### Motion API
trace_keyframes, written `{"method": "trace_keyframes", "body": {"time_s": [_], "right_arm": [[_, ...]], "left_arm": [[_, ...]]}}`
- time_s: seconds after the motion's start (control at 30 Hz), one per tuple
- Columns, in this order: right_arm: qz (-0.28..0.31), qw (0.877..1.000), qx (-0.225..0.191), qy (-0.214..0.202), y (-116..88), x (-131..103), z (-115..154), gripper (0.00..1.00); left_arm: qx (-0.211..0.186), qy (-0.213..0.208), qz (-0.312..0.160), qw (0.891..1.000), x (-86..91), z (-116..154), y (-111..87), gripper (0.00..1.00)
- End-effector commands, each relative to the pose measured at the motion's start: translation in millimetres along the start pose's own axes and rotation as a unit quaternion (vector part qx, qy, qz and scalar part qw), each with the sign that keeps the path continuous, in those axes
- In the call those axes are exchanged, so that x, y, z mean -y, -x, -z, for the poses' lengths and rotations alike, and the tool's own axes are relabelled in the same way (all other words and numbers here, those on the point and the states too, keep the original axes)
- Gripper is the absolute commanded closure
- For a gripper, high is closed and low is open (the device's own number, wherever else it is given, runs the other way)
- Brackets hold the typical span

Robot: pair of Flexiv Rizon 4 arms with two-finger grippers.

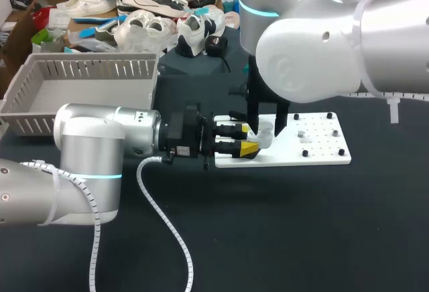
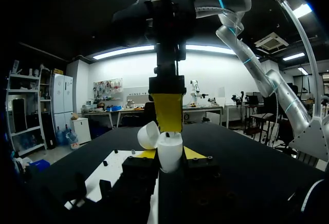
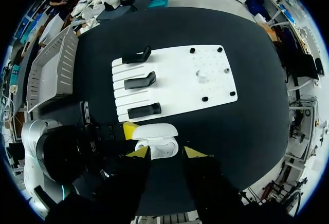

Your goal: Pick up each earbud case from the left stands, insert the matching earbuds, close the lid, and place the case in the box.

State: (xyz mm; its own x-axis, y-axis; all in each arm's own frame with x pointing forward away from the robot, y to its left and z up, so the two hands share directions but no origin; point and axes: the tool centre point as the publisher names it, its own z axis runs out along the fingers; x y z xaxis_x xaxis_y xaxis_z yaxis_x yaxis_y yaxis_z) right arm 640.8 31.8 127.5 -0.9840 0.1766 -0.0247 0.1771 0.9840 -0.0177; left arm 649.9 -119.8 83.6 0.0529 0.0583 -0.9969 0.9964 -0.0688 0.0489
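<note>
From where I stand, the left gripper [image 1: 244, 139] clamps the case [image 2: 169, 152], mid-frame in the head view, at the white board's [image 1: 315, 151] left edge. It is glossy, white and rounded, with its lid [image 2: 148, 135] tipped open. The right gripper [image 3: 165, 153] hangs just above, fingers spread. I'd hold the case steady and come down plumb.

We find the box [image 1: 94, 69] on the tabletop [image 1: 301, 225] behind-left of the board [image 1: 322, 150], 3 stands [image 3: 141, 81] lining the board's left side.

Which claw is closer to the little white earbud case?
Left. The left claw squeezes the open earbud case between its tips. The right claw hangs just above it, open.
</note>
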Motion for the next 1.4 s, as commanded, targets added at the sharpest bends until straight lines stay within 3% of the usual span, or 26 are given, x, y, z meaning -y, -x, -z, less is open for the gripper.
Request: {"method": "trace_keyframes", "body": {"time_s": [0.03,0.23,0.43,0.63,0.8,1.0,1.4], "right_arm": [[0.0,1.0,0.008,0.004,-3,0,5,0.62],[-0.03,0.997,0.067,0.027,-13,11,28,0.66],[-0.05,0.994,0.092,0.032,-14,33,33,0.59],[-0.034,0.992,0.115,0.036,-13,49,32,0.57],[-0.04,0.991,0.123,0.046,-5,72,25,0.51],[-0.056,0.989,0.127,0.055,11,91,12,0.51],[-0.095,0.987,0.111,0.073,45,99,-14,0.38]], "left_arm": [[0.001,0.001,-0.001,1.0,0.4,0,-0.6,1.0],[0.001,0.001,-0.001,1.0,0.4,0,-0.6,1.0],[0.001,0.001,-0.001,1.0,0.4,0,-0.6,1.0],[0.001,0.001,-0.001,1.0,0.4,0,-0.6,1.0],[0.001,0.001,-0.001,1.0,0.4,0,-0.6,1.0],[0.001,0.001,-0.001,1.0,0.4,0,-0.6,1.0],[0.0,0.011,-0.016,1.0,0.2,5,-2.6,1.0]]}}
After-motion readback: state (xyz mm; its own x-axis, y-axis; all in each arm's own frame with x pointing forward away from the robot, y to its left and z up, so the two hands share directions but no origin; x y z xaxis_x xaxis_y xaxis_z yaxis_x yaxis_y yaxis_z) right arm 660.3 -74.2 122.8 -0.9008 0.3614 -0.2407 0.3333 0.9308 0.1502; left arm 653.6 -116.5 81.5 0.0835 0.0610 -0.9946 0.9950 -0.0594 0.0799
